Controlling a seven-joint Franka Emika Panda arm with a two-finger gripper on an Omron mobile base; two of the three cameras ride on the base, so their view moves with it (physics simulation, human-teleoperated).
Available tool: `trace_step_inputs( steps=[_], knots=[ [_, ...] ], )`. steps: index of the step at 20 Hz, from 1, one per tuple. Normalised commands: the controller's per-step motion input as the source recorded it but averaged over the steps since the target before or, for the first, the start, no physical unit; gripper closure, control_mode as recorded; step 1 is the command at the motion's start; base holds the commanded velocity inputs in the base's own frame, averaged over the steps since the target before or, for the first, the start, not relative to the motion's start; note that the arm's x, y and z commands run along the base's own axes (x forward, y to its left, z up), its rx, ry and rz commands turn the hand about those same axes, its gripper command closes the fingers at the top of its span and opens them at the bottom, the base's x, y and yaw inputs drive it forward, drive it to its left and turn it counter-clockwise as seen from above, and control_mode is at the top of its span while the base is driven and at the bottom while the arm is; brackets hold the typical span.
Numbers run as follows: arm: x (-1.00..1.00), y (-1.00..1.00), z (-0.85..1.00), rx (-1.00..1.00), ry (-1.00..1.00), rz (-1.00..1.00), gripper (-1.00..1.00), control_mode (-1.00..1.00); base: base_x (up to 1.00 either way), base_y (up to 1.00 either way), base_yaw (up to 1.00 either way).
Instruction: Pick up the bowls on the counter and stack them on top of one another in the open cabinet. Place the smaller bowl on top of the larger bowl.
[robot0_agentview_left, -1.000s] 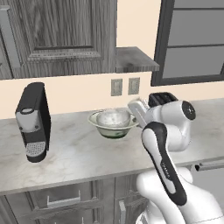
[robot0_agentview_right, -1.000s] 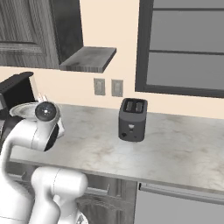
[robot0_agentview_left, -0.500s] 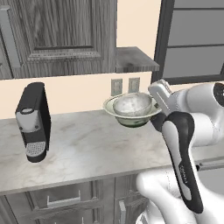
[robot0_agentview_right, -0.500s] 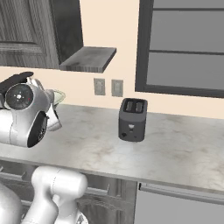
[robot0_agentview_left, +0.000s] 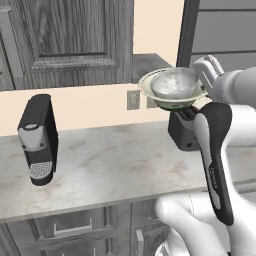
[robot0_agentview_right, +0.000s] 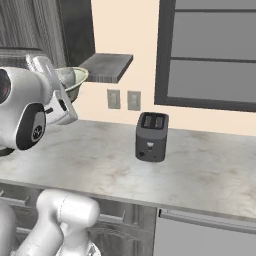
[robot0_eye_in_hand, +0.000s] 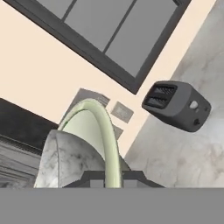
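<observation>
I see my gripper (robot0_eye_in_hand: 106, 178) up in the air, well above the counter (robot0_agentview_left: 115, 165), and its two fingers are pinched on the rim of the larger bowl (robot0_agentview_left: 172, 93). In the hand view the pale green rim of that bowl runs right down between the two dark tips. The smaller bowl (robot0_agentview_left: 174, 82) sits inside the big one, so the two bowls ride together as a stack. From the left base view I see the stack held almost level, high up near the front edge of the shelf of the open cabinet (robot0_agentview_left: 149, 64), but I cannot tell if it touches the shelf. From the right base view I see the bowls peek out behind my white arm, just beside the left end of the same shelf. On the counter, the black coffee machine (robot0_agentview_left: 39, 138) stands near the left end and toward the back. The dark toaster (robot0_agentview_right: 151, 136) stands toward the back of the counter too, partly hidden behind my arm in the left base view, and it is apart from the wall. Two wall sockets (robot0_agentview_right: 123, 100) sit on the cream wall above the counter's back edge, under the shelf. A big window (robot0_agentview_right: 210, 54) with a dark frame is on the wall over the right part of the counter. A dark cabinet with a panelled door (robot0_agentview_left: 70, 42) hangs above the coffee machine
</observation>
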Motion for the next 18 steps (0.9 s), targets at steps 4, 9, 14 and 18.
trace_step_inputs(
  steps=[4,9,14,18],
  knots=[
    [0.11,-0.39,0.76,0.0,-0.24,-0.15,1.0,-1.0,0.0,0.0,0.0],
    [0.41,-0.35,0.2,0.01,-0.14,-0.08,1.0,-1.0,0.0,0.0,0.0],
    [0.86,-0.22,0.0,0.06,0.0,-0.04,1.0,-1.0,0.0,0.0,0.0],
    [0.93,-0.04,0.0,0.12,0.0,0.0,1.0,-1.0,0.0,0.0,0.0]
  ],
)
